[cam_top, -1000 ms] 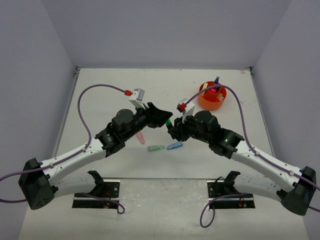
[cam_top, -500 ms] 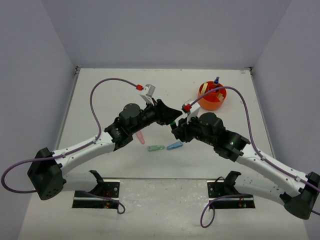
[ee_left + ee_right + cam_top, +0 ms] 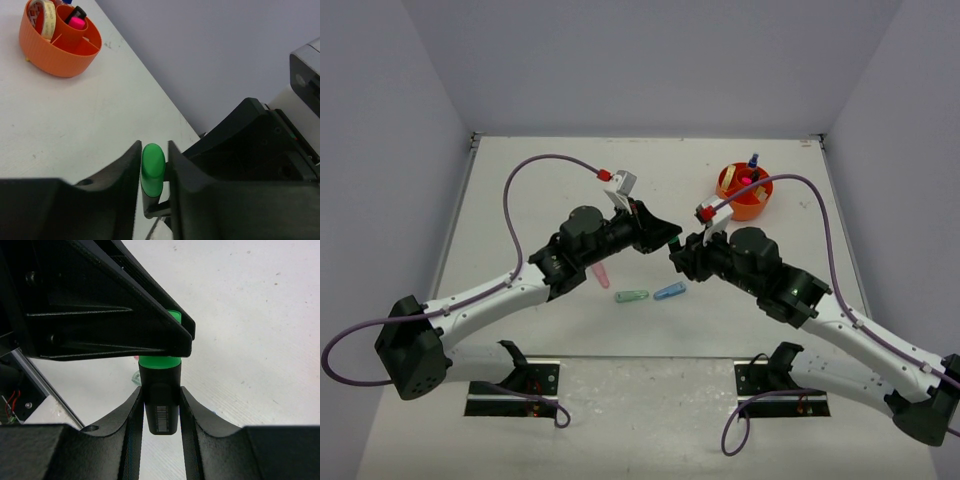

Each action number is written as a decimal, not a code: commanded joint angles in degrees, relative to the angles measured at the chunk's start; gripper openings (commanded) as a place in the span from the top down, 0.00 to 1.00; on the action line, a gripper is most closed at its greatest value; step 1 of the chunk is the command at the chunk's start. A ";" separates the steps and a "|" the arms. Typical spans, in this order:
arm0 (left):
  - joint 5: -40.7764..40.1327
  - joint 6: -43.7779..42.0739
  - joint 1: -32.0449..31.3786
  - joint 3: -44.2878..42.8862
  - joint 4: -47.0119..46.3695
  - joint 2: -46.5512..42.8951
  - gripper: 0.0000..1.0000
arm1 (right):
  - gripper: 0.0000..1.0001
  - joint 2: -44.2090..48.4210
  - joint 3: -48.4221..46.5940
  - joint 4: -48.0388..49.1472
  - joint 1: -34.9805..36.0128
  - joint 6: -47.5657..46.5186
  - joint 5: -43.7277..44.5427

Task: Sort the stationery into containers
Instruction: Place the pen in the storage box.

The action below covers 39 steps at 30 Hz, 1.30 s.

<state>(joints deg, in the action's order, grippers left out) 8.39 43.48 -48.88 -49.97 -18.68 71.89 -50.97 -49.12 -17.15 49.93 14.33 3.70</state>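
Green highlighter (image 3: 153, 162) is off the table, mid-air btwn the two arms, approx. centre of the workspace, well apart from the orange tub (image 3: 740, 208). Both grippers have it at once. L gripper (image 3: 153, 150) is closed down to a narrow gap, its two fingers flanking the green cap end w/ pads against the cap's sides. R gripper (image 3: 160, 395) is likewise closed to the pen's width, clamped on the black barrel w/ the barcode label, just below the green band. In R wrist view the L fingers cover most of the cap, and only a green strip shows under them. In top view the two gripper noses meet tip to tip above the table (image 3: 540, 180); highlighter barely visible there.

Tub sits far right on the table, upright, dividers inside. One compartment has a beige tape ring (image 3: 46, 17). The centre one has a pink highlighter (image 3: 76, 22) standing on end. A blue item (image 3: 753, 160) sticks up at the far rim.

On the table, nearer the arm bases than the grippers: pink piece (image 3: 601, 275), pale green clip (image 3: 632, 296), blue clip (image 3: 669, 292), in a loose row, apart from each other.
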 commanded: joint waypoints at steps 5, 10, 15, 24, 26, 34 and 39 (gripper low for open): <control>4.39 -3.09 -0.51 -4.16 -1.12 1.11 1.00 | 0.63 0.12 -2.03 0.11 -0.10 0.93 5.07; -3.72 -16.05 -0.42 -15.08 2.59 11.40 1.00 | 0.01 2.73 -6.80 -15.13 -0.10 12.45 27.08; -6.11 -30.41 0.20 -39.88 5.37 33.91 1.00 | 0.01 8.88 -15.16 -37.22 -0.02 27.29 44.28; -0.77 -36.09 1.24 -78.31 -4.43 65.90 1.00 | 0.01 29.25 -16.38 -38.30 -0.10 23.80 39.64; -1.82 -35.21 1.46 -81.49 -6.06 68.24 1.00 | 0.01 30.52 -15.82 -38.52 -0.13 23.11 37.97; -10.32 -36.98 2.04 -83.01 -18.33 73.83 1.00 | 0.01 32.95 -11.71 -39.29 -0.01 23.47 28.74; -9.90 -33.76 3.14 -84.96 -20.47 76.13 1.00 | 0.01 33.18 -8.52 -38.91 -0.10 22.83 28.22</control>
<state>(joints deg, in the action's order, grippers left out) 0.80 9.14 -46.88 -131.38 -31.86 146.45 -17.89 -58.96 -56.43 49.76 37.47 33.89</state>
